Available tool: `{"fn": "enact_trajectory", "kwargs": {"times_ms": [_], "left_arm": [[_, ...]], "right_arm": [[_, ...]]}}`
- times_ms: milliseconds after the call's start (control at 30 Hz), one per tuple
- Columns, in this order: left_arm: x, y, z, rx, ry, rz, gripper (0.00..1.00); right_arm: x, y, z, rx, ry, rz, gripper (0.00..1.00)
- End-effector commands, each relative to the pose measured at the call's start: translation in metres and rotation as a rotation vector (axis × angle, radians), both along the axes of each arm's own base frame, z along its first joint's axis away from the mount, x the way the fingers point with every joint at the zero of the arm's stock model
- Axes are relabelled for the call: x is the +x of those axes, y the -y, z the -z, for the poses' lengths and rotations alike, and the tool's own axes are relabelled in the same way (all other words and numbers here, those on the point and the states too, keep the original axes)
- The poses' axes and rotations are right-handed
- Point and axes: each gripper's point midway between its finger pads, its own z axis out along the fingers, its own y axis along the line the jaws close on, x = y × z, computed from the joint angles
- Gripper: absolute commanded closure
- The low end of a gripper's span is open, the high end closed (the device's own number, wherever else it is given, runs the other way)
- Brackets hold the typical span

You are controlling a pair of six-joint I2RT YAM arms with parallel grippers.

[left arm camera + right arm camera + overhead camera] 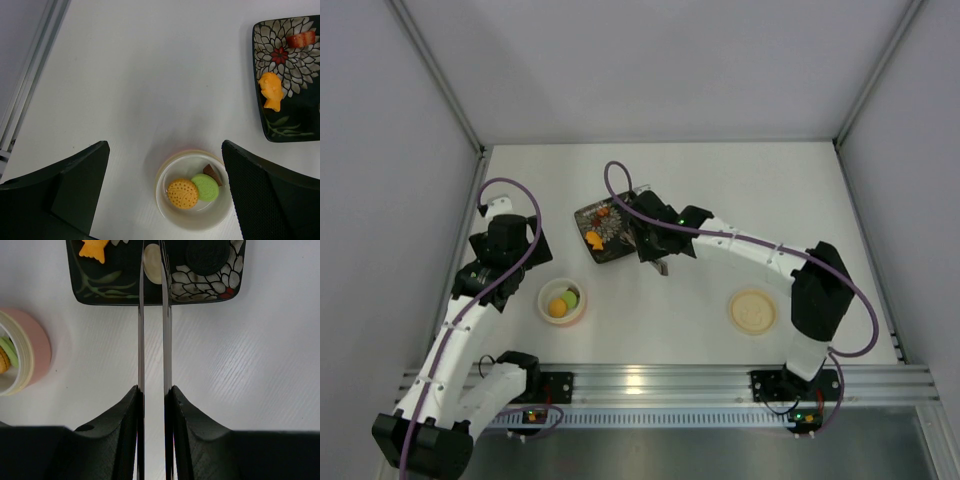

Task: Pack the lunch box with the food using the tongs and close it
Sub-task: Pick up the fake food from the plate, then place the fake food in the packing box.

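The lunch box (562,300) stands open on the table, with an orange cookie (183,194), a green cookie (205,187) and a brown piece inside. My left gripper (165,150) hovers behind and to the left of it, open and holding nothing. My right gripper (154,392) is shut on the tongs (140,340). Their two slim arms run nearly parallel out over the dark floral plate (105,290). The tips straddle a whitish piece of food (151,262); I cannot tell if it is pinched. An orange fish-shaped piece (272,91) and a red piece (301,39) also lie on the plate.
The round cream lid (752,311) lies flat on the table to the right, near the right arm's base. A dark round cookie (207,255) sits on the plate beside the tongs. White walls enclose the table at the back and on both sides.
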Motion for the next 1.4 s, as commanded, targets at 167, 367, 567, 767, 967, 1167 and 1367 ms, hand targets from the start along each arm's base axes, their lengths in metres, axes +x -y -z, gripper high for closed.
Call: {"fn": "enact_trajectory", "kwargs": {"times_ms": [167,367,567,767,967,1167,1367], "left_arm": [[0.002,-0.002,-0.009,0.004,0.035,-0.006,0.01],[0.002,-0.002,-0.01,0.002,0.038,-0.005,0.01],[0.002,-0.002,-0.01,0.003,0.038,-0.006,0.01],[0.002,-0.003,-0.01,0.003,0.039,-0.008,0.01],[0.002,-0.002,-0.01,0.003,0.038,-0.006,0.01],[0.002,-0.002,-0.01,0.002,0.039,-0.007,0.01],[0.002,-0.002,-0.01,0.002,0.039,-0.007,0.01]], "right_arm": [[-0.012,-0.013,-0.063,0.131,0.098,-0.028,0.78],[-0.051,-0.037,-0.079,0.182,0.119,-0.107,0.78],[-0.105,-0.079,-0.09,0.231,0.121,-0.234,0.77],[-0.134,-0.108,-0.083,0.232,0.101,-0.308,0.77],[-0.144,-0.126,-0.077,0.23,0.083,-0.352,0.76],[-0.144,-0.134,-0.067,0.214,0.066,-0.361,0.75],[-0.145,-0.138,-0.062,0.206,0.059,-0.368,0.72]]}}
